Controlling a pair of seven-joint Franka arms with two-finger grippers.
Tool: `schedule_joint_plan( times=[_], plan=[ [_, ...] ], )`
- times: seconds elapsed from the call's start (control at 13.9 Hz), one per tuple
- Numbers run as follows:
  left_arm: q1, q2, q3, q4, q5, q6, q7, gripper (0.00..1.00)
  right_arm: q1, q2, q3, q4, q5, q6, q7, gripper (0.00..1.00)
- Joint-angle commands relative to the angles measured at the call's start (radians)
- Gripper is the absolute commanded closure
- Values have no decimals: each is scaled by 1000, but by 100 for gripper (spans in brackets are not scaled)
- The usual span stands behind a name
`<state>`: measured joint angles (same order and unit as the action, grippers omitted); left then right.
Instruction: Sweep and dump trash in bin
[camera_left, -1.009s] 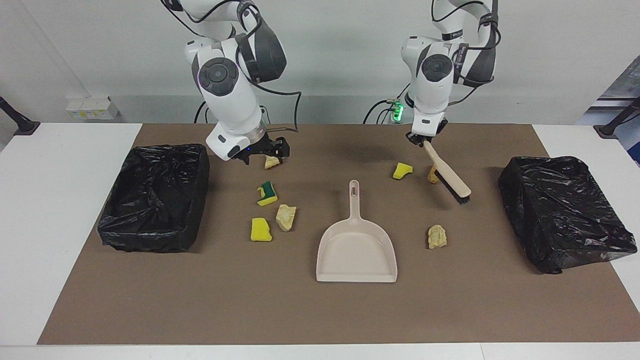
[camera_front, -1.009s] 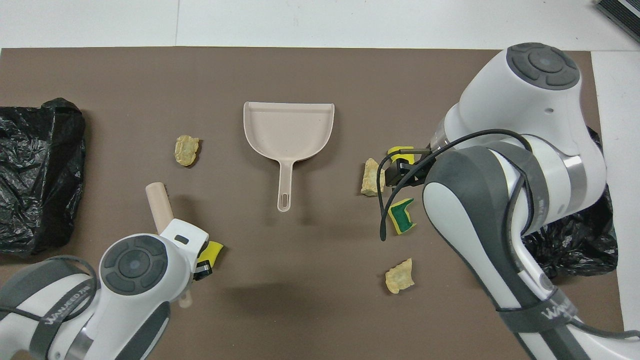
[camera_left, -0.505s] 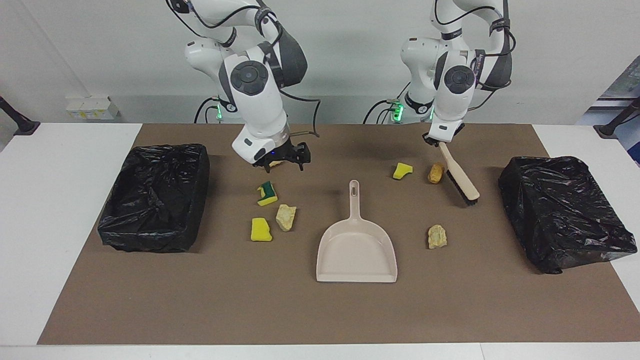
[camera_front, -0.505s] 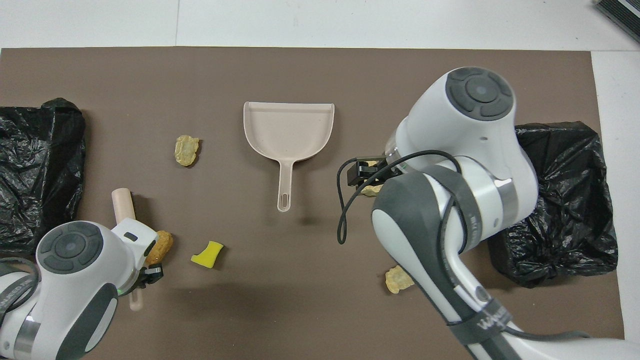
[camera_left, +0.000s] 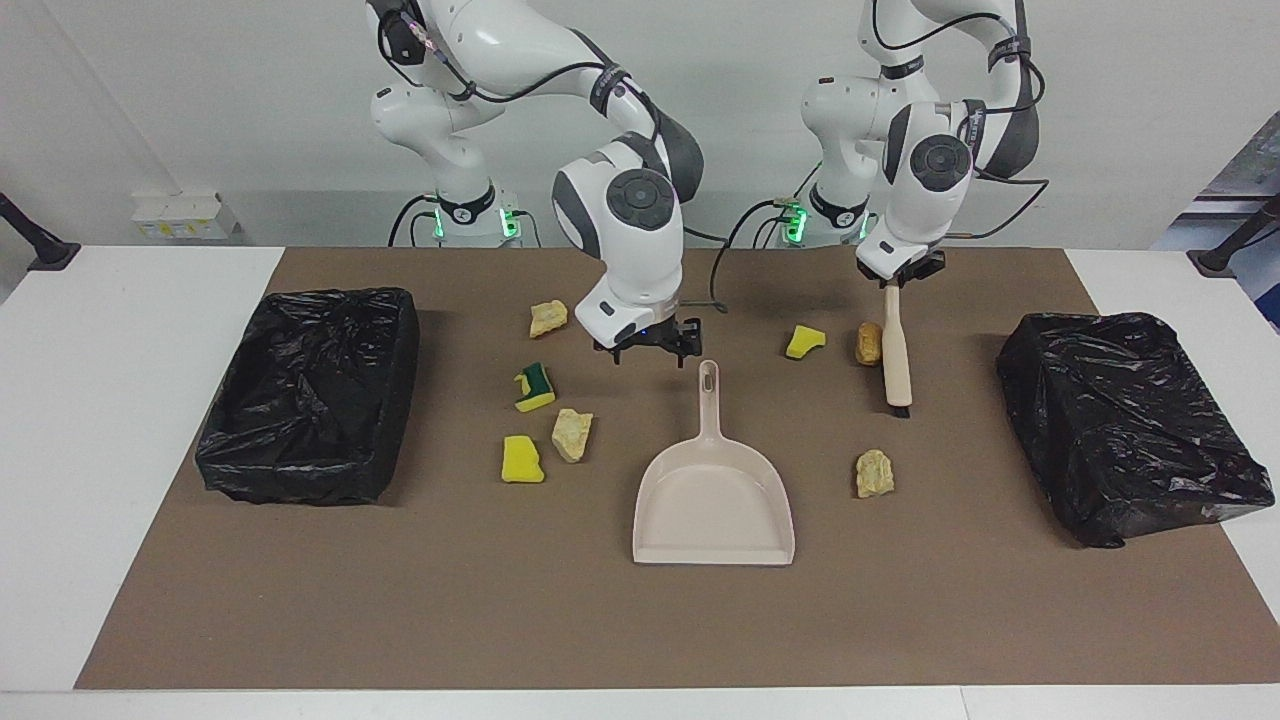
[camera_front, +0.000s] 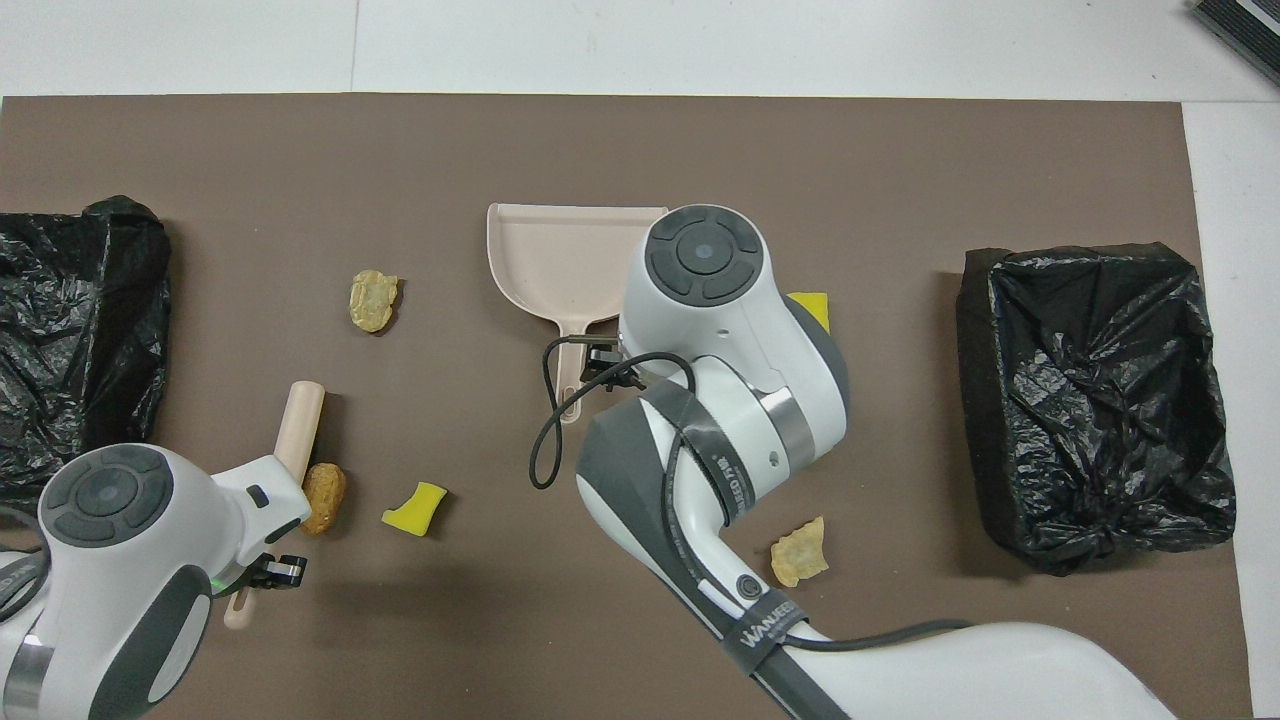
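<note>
Your left gripper (camera_left: 899, 283) is pinching the brush (camera_left: 896, 352) beside the orange-brown lump (camera_left: 868, 343). Your right gripper (camera_left: 648, 349), jaws spread, is hovering over the dustpan (camera_left: 712, 500) handle, trash scattered around on the tabletop (camera_left: 500, 620).

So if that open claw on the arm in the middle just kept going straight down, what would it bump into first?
Most likely the dustpan: the right gripper hangs with open jaws, pointing down, just above the top of its handle. How closely they line up is hard to judge, so it might meet the brown mat beside the handle.
</note>
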<state>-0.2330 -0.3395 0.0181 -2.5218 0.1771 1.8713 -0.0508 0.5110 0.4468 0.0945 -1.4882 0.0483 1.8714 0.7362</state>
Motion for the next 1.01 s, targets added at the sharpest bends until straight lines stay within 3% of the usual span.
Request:
schedule_joint_plan(
  times=[0.0, 0.22, 0.43, 0.72, 0.94],
  plan=[
    [-6, -13, -1, -18, -41, 3, 113, 100, 38, 81, 2, 59, -69, 70, 110, 0],
    [-3, 39, -1, 49, -44, -21, 210, 100, 86, 182, 2, 155, -148, 91, 137, 0],
    [6, 73, 0, 152, -96, -110, 253, 100, 109, 199, 4, 167, -168, 98, 134, 1],
    [17, 158, 2, 335, -99, -161, 261, 100, 113, 194, 5, 160, -168, 91, 89, 44],
    [70, 227, 2, 429, -99, -155, 325, 100, 107, 199, 4, 161, -169, 106, 48, 48]
  ],
)
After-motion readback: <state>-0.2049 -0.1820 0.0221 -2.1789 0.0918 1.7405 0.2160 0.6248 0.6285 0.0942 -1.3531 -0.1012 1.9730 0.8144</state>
